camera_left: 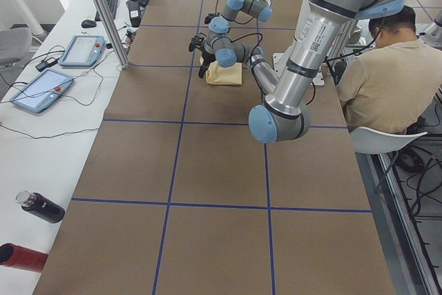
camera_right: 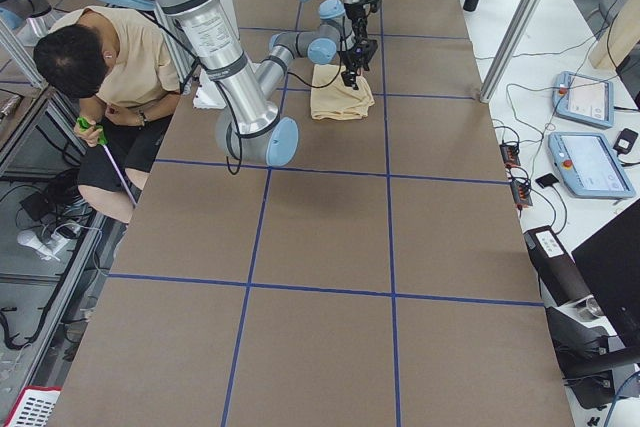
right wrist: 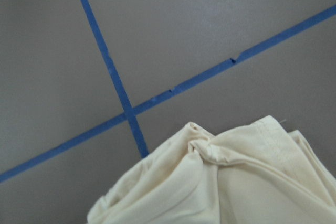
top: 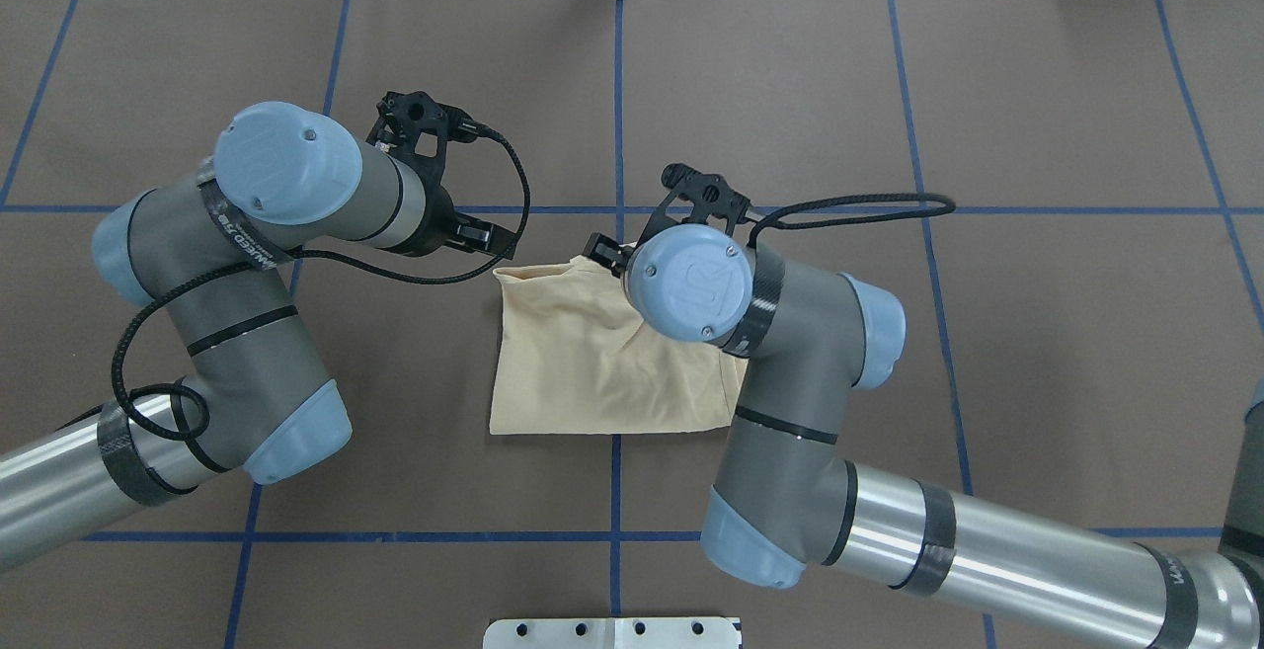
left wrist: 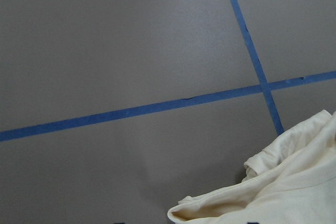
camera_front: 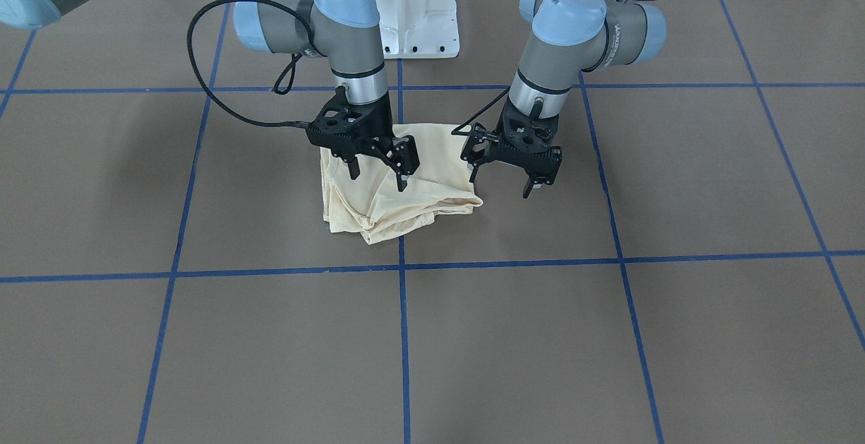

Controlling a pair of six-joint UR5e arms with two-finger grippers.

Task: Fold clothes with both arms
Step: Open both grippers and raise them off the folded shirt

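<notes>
Brown table (camera_front: 270, 363), blue tape (camera_front: 403, 349); seemingly white desk (camera_left: 41, 164).

The T-shirt (camera_front: 432, 197) lies on the table (camera_front: 540, 336), across a tape line (camera_front: 404, 336) and in front of the pedestal base (camera_front: 412, 11). The right gripper (camera_front: 378, 179) stands over it, not touching. The left gripper (camera_front: 500, 185) hangs just beside its left edge.

Bunched cream shirt (right wrist: 226, 182) beside tape cross (right wrist: 128, 113)
</notes>
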